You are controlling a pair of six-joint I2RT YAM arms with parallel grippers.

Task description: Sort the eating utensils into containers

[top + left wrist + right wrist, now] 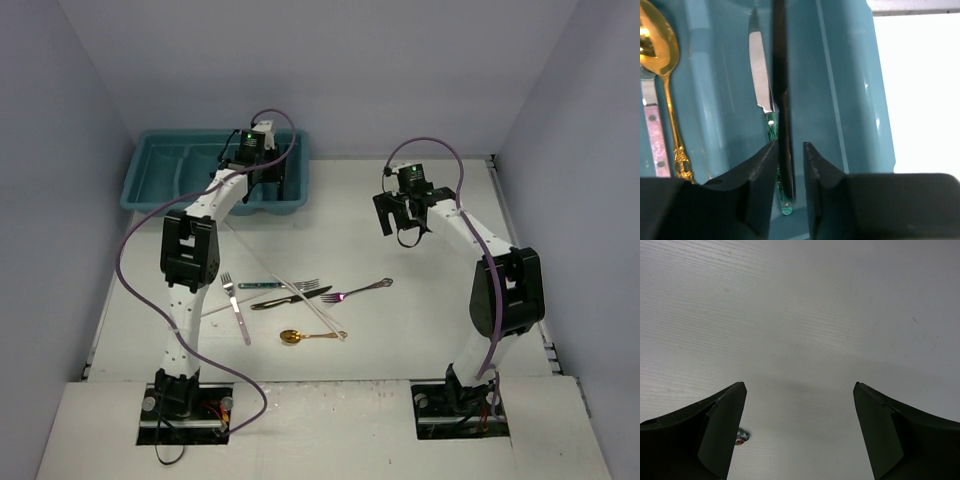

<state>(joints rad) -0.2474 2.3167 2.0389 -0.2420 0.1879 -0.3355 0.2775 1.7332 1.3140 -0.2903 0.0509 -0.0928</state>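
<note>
We find the left gripper [790, 145] over the right side of the teal tray [160, 200] at the far left. Its fingers stand only narrowly apart on either side of a black-handled knife [786, 165], which is still dropping into a compartment, above a teal-handled knife [760, 70]; we cannot tell whether they touch it, and a gold spoon [657, 45] lies in the neighbouring compartment. The right gripper [800, 390] hangs spread wide over the table [400, 340] at the far right, holding nothing, and the other utensils [290, 298] lie clustered nearer, between the arms.
</note>
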